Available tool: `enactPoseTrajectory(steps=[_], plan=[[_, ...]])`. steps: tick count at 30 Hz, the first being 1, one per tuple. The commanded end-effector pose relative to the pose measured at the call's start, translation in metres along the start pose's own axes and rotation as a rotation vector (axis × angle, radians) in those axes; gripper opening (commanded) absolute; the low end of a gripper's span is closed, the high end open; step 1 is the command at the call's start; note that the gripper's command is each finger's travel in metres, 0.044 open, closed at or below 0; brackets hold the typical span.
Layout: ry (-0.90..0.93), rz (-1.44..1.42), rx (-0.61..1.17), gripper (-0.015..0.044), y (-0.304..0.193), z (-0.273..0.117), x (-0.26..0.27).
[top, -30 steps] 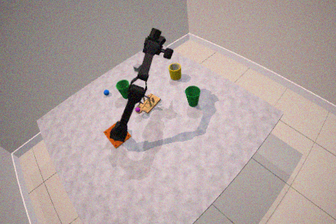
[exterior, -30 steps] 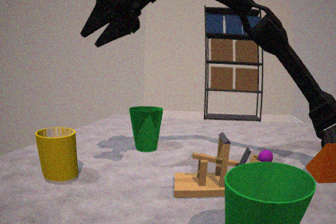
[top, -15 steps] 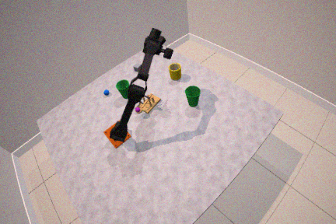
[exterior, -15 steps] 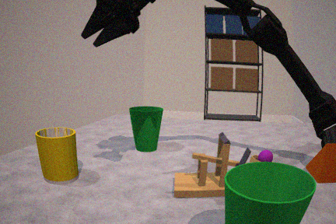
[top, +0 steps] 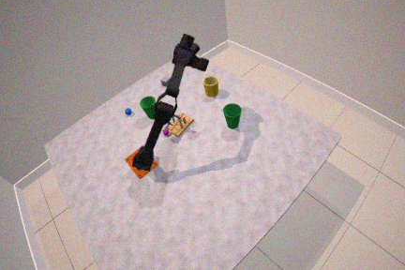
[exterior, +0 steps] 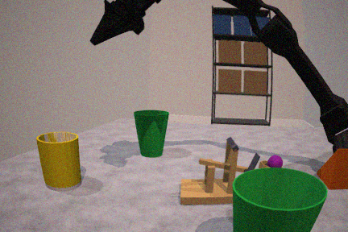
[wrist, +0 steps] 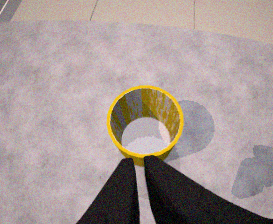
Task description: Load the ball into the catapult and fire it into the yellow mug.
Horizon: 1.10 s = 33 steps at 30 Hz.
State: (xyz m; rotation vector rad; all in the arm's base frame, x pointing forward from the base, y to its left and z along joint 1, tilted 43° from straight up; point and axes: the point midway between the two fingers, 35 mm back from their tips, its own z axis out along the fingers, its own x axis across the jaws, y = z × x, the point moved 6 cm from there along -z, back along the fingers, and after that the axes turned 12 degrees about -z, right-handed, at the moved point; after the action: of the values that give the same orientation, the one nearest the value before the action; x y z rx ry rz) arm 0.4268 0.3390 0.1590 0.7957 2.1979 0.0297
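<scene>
The purple ball point(top: 166, 131) point(exterior: 275, 161) rests in the cup at the throwing arm's end of the wooden catapult point(top: 183, 127) point(exterior: 201, 196). In the exterior view a green cup hides part of the catapult. The yellow mug point(top: 211, 89) point(exterior: 60, 164) point(wrist: 154, 102) stands upright on the table, off the catapult's far end; no ball shows inside it in the wrist view. My gripper point(exterior: 94, 41) point(wrist: 138, 166) is shut with nothing between the fingertips. It hangs high in the air, away from the catapult and ball, with the mug below and beyond the fingertips in the wrist view.
One green cup point(top: 149, 107) point(exterior: 278, 209) stands beside the catapult, another green cup point(top: 232, 117) point(exterior: 151, 136) on its other side. A blue ball point(top: 127, 112) lies past the first cup. The orange base plate point(top: 141, 172) point(exterior: 336, 176) is under the arm.
</scene>
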Motion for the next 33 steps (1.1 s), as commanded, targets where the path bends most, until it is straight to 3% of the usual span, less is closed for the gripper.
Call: enactPoseTrajectory(steps=[1,8,33], plan=[[-0.006,-0.003,-0.005,0.0000,0.001,-0.002,0.000],[0.000,-0.048,0.016,0.0000,-0.003,-0.001,0.009],[0.078,-0.837,0.336,0.0000,-0.102,-0.015,0.132]])
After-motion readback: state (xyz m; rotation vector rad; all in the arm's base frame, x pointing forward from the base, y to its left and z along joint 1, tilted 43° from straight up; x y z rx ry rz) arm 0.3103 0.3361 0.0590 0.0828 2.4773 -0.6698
